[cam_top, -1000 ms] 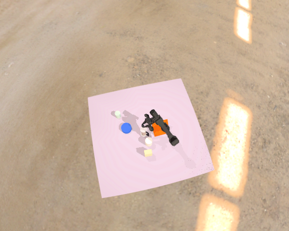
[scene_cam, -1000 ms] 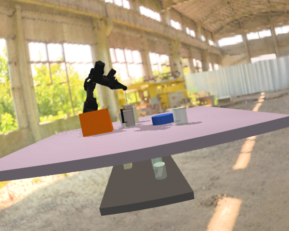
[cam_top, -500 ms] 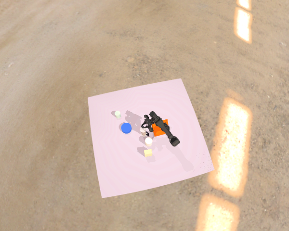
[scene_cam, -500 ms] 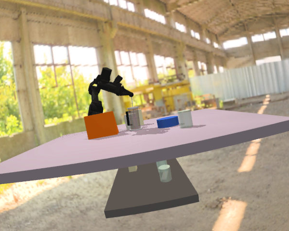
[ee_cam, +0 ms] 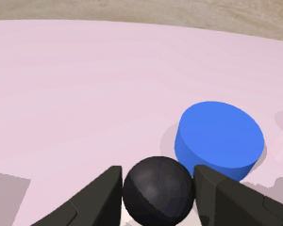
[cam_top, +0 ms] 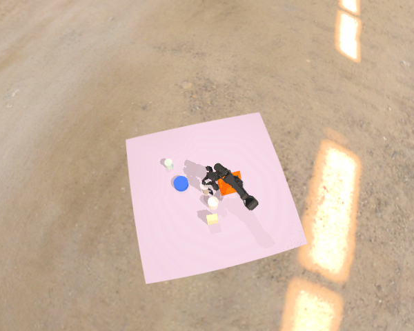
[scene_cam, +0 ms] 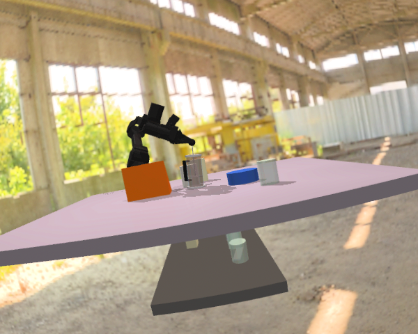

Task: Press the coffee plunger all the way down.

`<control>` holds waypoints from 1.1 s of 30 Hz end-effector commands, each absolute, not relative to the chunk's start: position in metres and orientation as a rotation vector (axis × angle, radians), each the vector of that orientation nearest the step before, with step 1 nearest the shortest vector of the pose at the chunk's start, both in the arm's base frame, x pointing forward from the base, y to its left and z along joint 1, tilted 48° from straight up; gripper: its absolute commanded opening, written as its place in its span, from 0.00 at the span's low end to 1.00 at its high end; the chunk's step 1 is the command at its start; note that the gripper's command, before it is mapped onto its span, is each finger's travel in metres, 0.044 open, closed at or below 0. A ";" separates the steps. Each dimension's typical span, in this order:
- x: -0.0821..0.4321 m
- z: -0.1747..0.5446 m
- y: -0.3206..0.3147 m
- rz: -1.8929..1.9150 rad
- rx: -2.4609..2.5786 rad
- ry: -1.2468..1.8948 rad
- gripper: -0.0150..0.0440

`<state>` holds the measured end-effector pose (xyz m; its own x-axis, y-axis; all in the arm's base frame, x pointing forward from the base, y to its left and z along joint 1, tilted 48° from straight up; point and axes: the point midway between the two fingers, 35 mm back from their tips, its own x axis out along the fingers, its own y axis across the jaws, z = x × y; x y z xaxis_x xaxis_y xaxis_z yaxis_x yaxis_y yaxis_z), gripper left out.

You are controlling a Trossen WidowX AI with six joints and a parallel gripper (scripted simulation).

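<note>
The coffee press (cam_top: 205, 191) (scene_cam: 196, 173), a greyish see-through cylinder with a black side handle (scene_cam: 185, 170), stands upright on the pink table (cam_top: 157, 249) (scene_cam: 76, 219). A short stretch of thin plunger rod (scene_cam: 192, 149) shows between its lid (scene_cam: 193, 156) and the round black knob (ee_cam: 158, 188), so the plunger is not fully down. My gripper (scene_cam: 191, 142) (ee_cam: 158, 175) is shut on the knob, one finger on each side, above the lid. The press body is mostly hidden in the wrist view.
An orange box (cam_top: 227, 189) (scene_cam: 146, 181) stands beside the press, under the arm in the top view. A blue disc (cam_top: 181, 183) (scene_cam: 242, 176) (ee_cam: 222, 134) and a pale green cylinder (cam_top: 168, 164) (scene_cam: 267, 172) stand on the other side. A white cylinder (cam_top: 212, 203) and yellow block (cam_top: 212, 218) are nearby.
</note>
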<state>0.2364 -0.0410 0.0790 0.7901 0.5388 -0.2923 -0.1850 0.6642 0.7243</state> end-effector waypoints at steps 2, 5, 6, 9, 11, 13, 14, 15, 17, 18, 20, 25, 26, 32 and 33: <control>0.231 0.063 -0.025 0.425 0.759 0.554 0.45; 0.233 0.062 -0.022 0.426 0.761 0.551 0.45; 0.234 0.062 -0.022 0.426 0.761 0.551 0.45; 0.236 0.063 -0.021 0.427 0.761 0.550 0.45; 0.237 0.063 -0.021 0.427 0.761 0.550 0.45; 0.238 0.063 -0.021 0.427 0.761 0.550 0.45; 0.239 0.063 -0.021 0.427 0.761 0.550 0.45; 0.239 0.064 -0.021 0.427 0.761 0.550 0.45; 0.240 0.064 -0.021 0.427 0.761 0.550 0.45; 0.240 0.064 -0.021 0.428 0.761 0.549 0.45; 0.241 0.064 -0.021 0.428 0.761 0.549 0.45; 0.243 0.064 -0.022 0.428 0.761 0.549 0.45; 0.243 0.064 -0.022 0.428 0.761 0.549 0.45; 0.245 0.064 -0.022 0.428 0.761 0.549 0.45; 0.245 0.064 -0.022 0.428 0.761 0.549 0.45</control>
